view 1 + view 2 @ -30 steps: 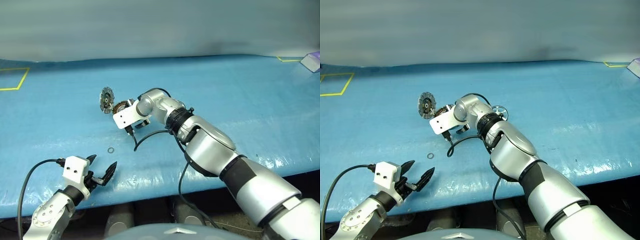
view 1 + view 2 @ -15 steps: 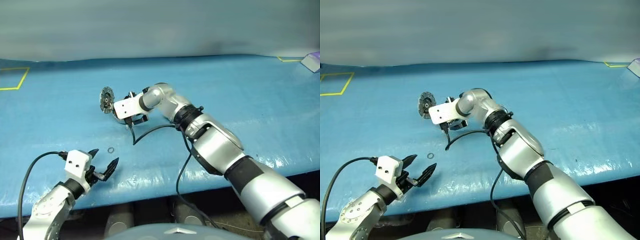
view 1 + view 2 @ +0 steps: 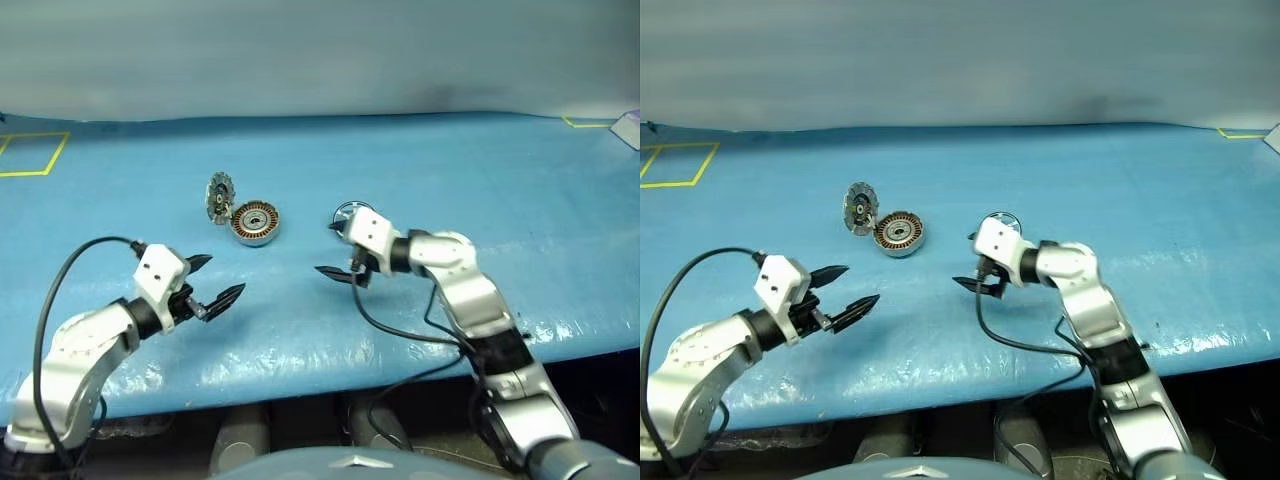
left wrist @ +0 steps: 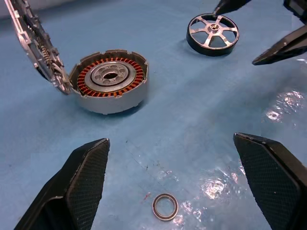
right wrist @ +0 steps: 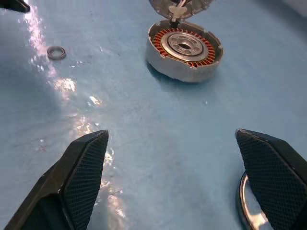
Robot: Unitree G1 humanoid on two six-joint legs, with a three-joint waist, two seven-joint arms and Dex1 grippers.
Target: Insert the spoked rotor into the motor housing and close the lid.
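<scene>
Silver metal makes up the motor housing point(image 4: 110, 82), a short round cup that sits flat on the blue-covered bench point(image 3: 480, 170). Inside its wall runs a ring of copper-brown windings around a pale central hub with a dark hole. The lid point(image 4: 36, 45) is hinged to the cup's rim and stands swung up, nearly on edge; it is a grey disc with a toothed, scalloped edge, and in the head views its inner face shows a dark hub point(image 3: 217, 198).

Well apart from the housing, toward the robot's right, the spoked rotor point(image 4: 212, 34) lies flat on the bench: a small wheel with a dark outer rim, six bright spokes, a central hub and open gaps between the spokes. A small metal ring point(image 4: 165, 206) lies loose on the blue cover nearer the robot's left arm.

Both end effectors are spread wide with nothing between the fingers. The left end effector point(image 3: 210, 283) hangs above the near part of the bench, pointing across toward the housing and rotor, with the small ring below and between its textured black fingers point(image 4: 86, 182). The right end effector point(image 3: 335, 250) hovers just beside the rotor, one fingertip close over the wheel's rim, and faces the housing.
</scene>
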